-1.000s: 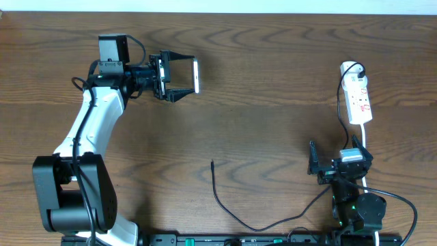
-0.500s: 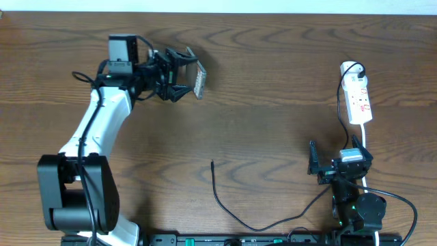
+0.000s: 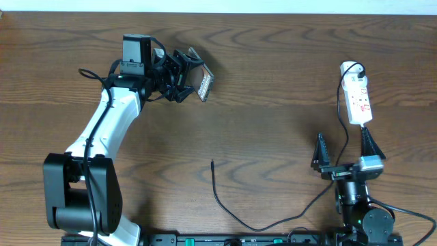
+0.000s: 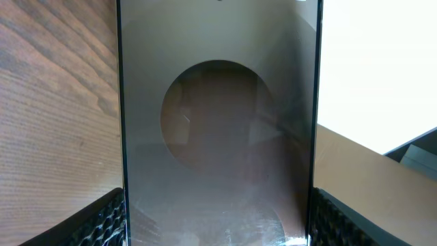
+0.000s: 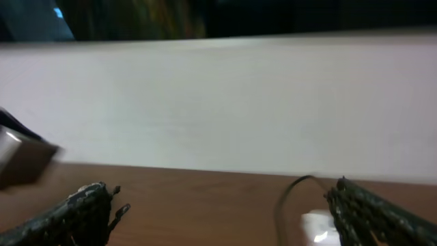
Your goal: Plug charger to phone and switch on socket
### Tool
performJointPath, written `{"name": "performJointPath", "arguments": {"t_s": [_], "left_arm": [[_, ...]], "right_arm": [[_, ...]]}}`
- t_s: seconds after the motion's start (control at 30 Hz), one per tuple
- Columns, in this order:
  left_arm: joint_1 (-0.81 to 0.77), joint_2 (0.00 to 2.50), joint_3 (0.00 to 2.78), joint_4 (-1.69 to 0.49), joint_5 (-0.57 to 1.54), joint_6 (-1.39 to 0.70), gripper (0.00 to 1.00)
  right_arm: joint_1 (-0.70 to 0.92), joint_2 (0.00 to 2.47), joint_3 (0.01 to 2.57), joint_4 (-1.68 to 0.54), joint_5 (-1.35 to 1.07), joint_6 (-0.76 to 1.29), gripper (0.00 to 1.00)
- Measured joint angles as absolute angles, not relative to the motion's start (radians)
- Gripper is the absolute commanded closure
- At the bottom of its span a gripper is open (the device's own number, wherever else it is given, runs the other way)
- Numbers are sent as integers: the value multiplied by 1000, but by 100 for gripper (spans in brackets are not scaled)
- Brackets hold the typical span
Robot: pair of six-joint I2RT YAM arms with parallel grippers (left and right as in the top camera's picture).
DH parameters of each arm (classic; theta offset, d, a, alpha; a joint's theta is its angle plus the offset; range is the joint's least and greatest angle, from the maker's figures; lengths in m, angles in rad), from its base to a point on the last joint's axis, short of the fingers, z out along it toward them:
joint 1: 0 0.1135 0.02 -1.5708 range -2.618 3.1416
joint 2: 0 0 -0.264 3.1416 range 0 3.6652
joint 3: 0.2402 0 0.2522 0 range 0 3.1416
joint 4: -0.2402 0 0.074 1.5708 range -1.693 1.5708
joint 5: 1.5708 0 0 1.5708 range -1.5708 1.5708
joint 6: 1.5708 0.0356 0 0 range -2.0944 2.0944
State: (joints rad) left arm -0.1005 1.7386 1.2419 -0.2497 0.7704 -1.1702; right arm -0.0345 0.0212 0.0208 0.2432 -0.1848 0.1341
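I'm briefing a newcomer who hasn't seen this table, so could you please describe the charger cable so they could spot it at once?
On the wooden table, look at the middle of the front edge. The charger cable curves from there toward mid-table, ending in a free tip. It is thin and black, unlike the white power strip at far right.
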Motion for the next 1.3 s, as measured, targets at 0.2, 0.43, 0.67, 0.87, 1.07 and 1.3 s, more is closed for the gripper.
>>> {"name": "performJointPath", "arguments": {"t_s": [0.2,0.43,0.67,0.87,1.07,1.3], "left_arm": [[-128,1739,1242,-215,753,-1171,93],[-189,1738,1241,-174,725,-1177,92],[-242,1739,1240,-140,666,-1205,93],[-244,1738,1240,-130,656,-1224,93],[-283,1738,1239,-70,639,-1243,93],[-342,1738,1239,-39,621,-1262,92]], "right_arm": [[-35,297,341,107,-339,319,1],[-32,828,793,-263,-556,357,1],[73,1176,897,-231,-612,359,1],[144,1264,902,-187,-622,375,1],[213,1266,902,-157,-571,361,2],[331,1266,902,-156,-375,356,4]]}}
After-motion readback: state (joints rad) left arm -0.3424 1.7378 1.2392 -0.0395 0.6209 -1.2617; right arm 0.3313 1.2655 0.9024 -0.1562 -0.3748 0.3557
